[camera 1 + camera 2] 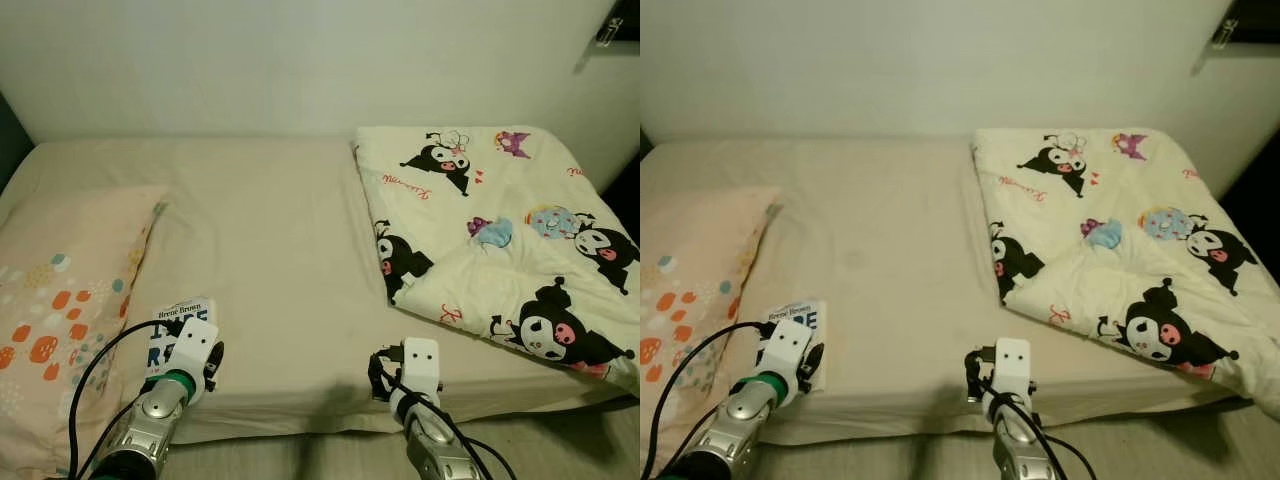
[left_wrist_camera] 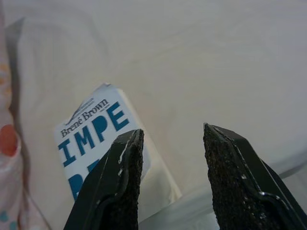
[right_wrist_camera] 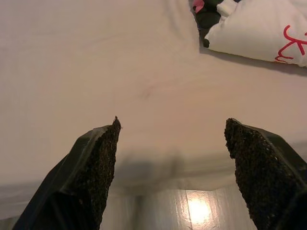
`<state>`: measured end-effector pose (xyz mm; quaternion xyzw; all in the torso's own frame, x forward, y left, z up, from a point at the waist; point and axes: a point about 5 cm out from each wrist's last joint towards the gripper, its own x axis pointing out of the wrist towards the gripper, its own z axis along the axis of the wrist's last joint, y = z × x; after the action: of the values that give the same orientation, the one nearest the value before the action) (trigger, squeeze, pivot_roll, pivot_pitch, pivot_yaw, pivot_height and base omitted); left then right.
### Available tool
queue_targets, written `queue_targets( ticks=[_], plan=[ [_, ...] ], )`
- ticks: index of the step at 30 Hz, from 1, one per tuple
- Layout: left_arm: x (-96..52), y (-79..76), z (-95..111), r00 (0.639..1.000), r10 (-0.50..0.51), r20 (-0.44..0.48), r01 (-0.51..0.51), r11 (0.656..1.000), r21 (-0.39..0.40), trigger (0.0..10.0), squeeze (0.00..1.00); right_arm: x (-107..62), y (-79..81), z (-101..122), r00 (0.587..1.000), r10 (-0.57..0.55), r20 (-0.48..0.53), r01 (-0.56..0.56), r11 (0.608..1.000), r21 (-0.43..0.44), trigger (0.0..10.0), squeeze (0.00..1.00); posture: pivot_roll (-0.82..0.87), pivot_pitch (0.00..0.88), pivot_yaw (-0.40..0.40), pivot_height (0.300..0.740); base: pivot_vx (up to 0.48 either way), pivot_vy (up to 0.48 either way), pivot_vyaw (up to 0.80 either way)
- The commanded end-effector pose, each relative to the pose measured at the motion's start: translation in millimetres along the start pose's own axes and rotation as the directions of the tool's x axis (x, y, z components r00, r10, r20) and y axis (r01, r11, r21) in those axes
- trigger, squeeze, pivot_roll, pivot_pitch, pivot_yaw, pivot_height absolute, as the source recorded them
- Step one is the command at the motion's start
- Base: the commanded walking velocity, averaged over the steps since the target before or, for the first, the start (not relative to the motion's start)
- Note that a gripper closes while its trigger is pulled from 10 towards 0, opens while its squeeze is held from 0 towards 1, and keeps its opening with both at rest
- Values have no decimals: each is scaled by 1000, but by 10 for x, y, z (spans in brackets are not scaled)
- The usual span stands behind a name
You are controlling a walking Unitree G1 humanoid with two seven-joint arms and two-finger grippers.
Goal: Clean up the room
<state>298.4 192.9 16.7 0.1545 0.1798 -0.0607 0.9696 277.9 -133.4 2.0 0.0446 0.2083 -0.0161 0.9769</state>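
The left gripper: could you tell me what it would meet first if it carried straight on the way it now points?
Probably the bedsheet. The left gripper, fingers open, hangs just over the book's near edge, but both fingers would likely land on the bedsheet beyond its right edge. Depth is unclear.

One bed (image 1: 270, 250) carries one pillow (image 1: 60, 300), one book (image 1: 172, 325) with blue lettering, and one folded cartoon-print quilt (image 1: 490, 240). Two end effectors reach over its near edge: the left end effector (image 2: 170, 179) and the right end effector (image 3: 172, 167), each with two black fingers held apart.
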Motion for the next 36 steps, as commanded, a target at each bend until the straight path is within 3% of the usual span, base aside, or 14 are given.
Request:
queue_targets(
  ticks=[1,9,27,36],
  plan=[
    [-17,-17,-34,1000,-11,-3,11,1000,-22,10000,0,-23,-18,-13,1000,-18,12,18,1000,3,10000,0,45,23,54,740,0,0,0],
    [-22,26,14,999,24,38,-22,999,-50,10000,0,-29,26,79,997,-14,82,16,1000,-26,10000,0,43,12,52,740,0,0,0],
    [-24,32,26,998,43,50,-38,994,-101,10000,0,-14,37,111,996,-8,92,14,998,-62,10000,0,39,20,51,740,0,0,0],
    [-20,39,36,998,45,52,-40,995,-94,10000,0,-18,53,93,996,-8,85,13,998,-60,10000,0,39,20,52,740,0,-462,0]
  ],
)
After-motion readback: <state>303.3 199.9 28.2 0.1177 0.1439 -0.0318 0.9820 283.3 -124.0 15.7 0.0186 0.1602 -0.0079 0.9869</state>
